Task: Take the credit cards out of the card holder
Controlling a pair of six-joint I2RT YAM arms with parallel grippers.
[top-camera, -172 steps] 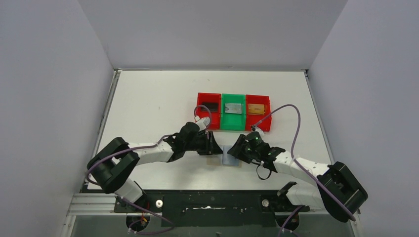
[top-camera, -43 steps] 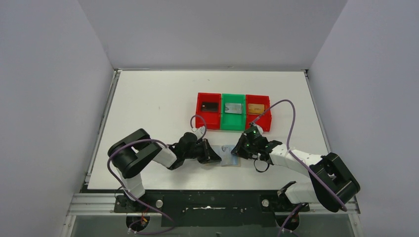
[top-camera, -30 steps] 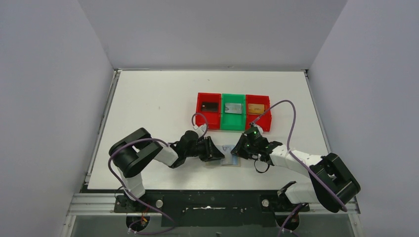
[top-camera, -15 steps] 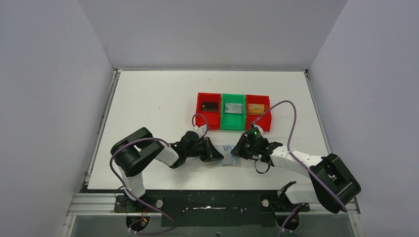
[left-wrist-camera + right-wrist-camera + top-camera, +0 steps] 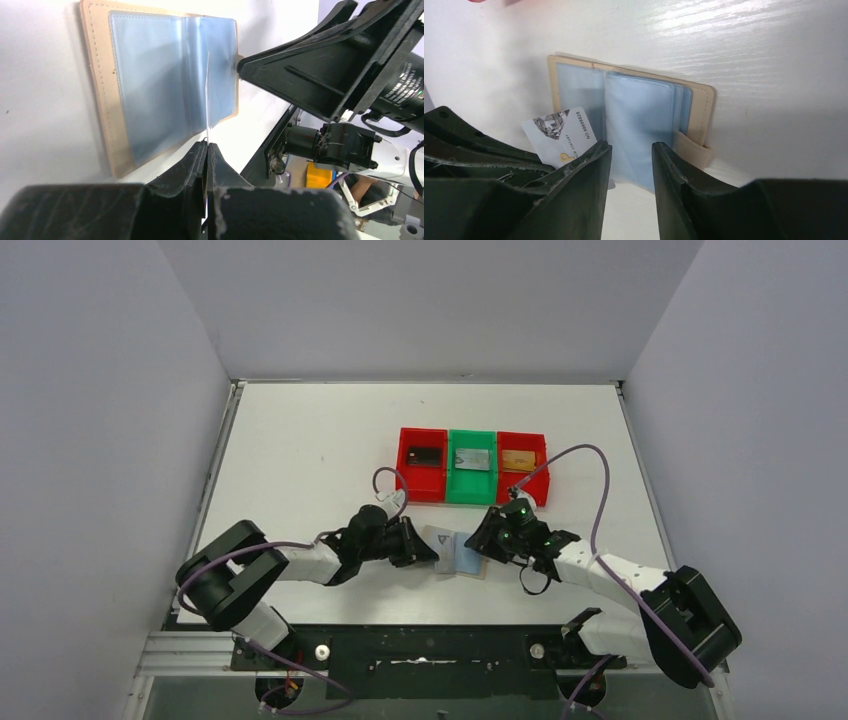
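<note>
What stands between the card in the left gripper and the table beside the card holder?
Nothing visible. The card, pinched by the left gripper, stands above the open card holder, apparently free of its sleeves. The right gripper is at the holder's tab side.

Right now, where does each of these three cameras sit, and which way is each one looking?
Top: fixed above and behind the arms, looking down at the table, trays and both whole arms.
Left wrist: on the left arm, looking along its left claw, shut on a card, toward the open card holder.
Right wrist: on the right arm, looking between the parted fingers of the right claw at the card holder.
Shared: both wrist views show the card and card holder.
</note>
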